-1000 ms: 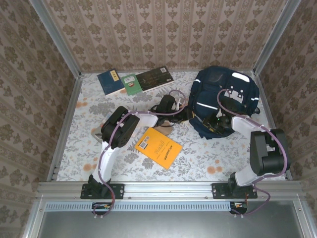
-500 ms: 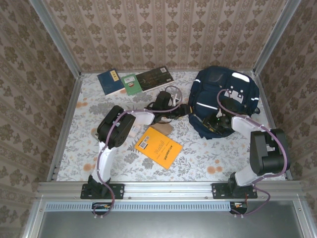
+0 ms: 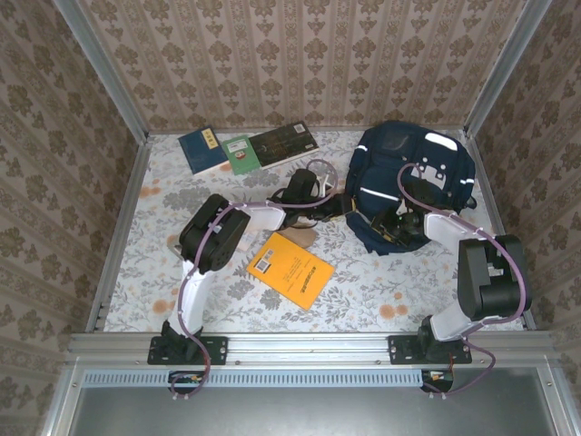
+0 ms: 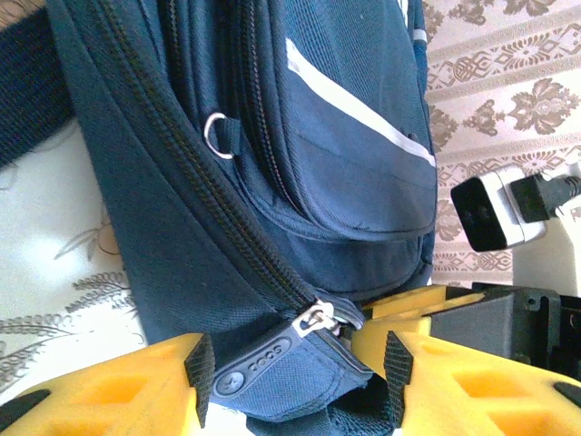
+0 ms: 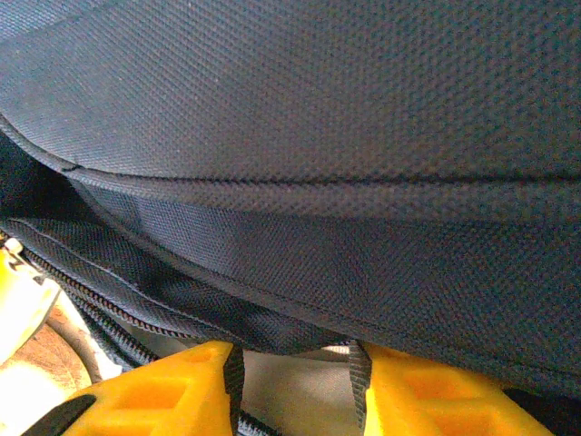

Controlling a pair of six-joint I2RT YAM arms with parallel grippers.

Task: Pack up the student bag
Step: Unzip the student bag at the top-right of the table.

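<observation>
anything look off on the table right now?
Nothing spilled or damaged. One oddity: the orange book lies skewed in the near middle, apart from the three books along the far edge. The student bag lies flat at the far right.

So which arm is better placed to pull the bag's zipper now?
Left. The left gripper stands open around the zipper pull of the student bag; the right gripper stands part open at its fabric.

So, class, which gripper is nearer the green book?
Left. The left gripper sits right of the green book, at the student bag's left edge; the right gripper is farther right, at its near edge.
</observation>
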